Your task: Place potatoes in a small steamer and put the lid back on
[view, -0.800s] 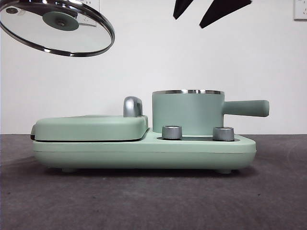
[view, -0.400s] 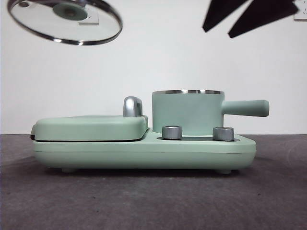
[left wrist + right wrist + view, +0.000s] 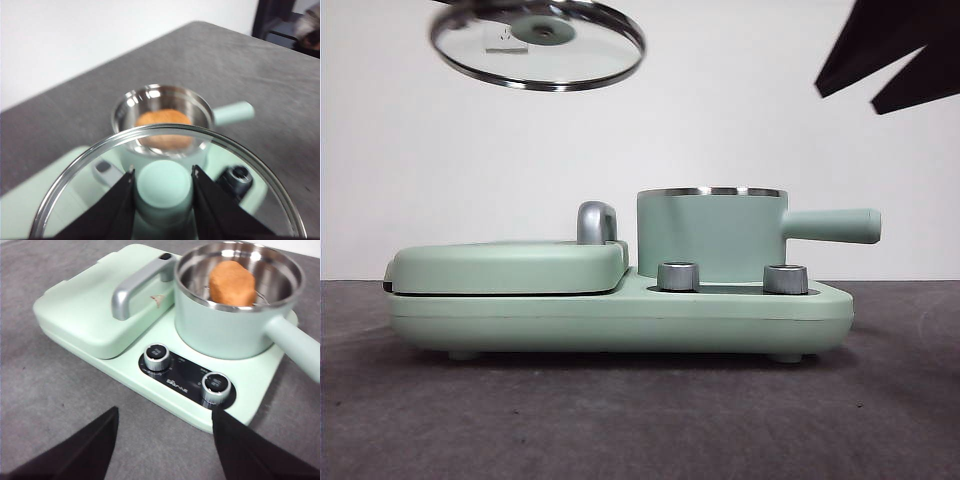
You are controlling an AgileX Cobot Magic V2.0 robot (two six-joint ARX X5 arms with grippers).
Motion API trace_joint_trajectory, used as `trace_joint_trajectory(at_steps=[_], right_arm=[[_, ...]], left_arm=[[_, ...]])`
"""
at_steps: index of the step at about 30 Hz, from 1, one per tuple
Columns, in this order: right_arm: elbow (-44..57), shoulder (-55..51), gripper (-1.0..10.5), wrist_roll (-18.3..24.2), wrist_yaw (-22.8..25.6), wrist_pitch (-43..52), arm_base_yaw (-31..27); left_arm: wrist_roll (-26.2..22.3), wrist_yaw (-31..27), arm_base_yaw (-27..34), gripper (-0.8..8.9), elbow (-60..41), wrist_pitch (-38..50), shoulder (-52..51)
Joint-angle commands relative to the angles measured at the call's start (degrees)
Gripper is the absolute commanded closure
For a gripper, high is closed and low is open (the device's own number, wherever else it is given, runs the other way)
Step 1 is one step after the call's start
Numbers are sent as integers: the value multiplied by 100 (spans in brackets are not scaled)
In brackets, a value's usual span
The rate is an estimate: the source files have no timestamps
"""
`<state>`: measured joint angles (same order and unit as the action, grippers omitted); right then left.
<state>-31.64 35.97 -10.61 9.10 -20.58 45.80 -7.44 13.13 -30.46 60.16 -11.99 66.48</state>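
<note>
I've got the lid [image 3: 538, 45] up high in my left tool [image 3: 163, 182], both jaws clamped on its green knob [image 3: 163, 186], glass tilted a little in the front view. My right tool [image 3: 165, 440] hangs spread apart and holding nothing, over the worktop [image 3: 45, 400] in front of the cooker's two dials.

The potato [image 3: 232, 282] is already down inside the steamer [image 3: 712, 235], sitting on the steel insert. So what's left is the lid.

Here's what worries me. The lid hangs well up and off toward ten o'clock from the steamer in the front view, not yet over it. If I come down before I'm centred, the steel rim of the lid could catch the pot's rim and sit crooked, or tip into the pot on one side. The tilt makes that likelier; I'd want it level before lowering. My hold is only on that smooth round knob, so a bump against the rim might twist the lid in my jaws. And a hard landing could nudge the pot by its side handle [image 3: 830, 226].

From my left wrist, the steamer shows just beyond the lid's far edge, potato visible past the glass.
</note>
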Motion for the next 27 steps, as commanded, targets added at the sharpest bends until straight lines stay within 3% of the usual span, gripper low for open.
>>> trace_joint_trajectory(at_steps=[1,11,27], right_arm=[[-7,-151,661,-227,50,-96,57],[-7,-645,662,-227,450,-363,57],[-7,-730,661,-227,448,-654,57]], left_arm=[[94,-186,-173,804,127,568,284],[109,-262,-520,804,855,1209,1853],[103,-264,-654,804,2776,1464,3982]])
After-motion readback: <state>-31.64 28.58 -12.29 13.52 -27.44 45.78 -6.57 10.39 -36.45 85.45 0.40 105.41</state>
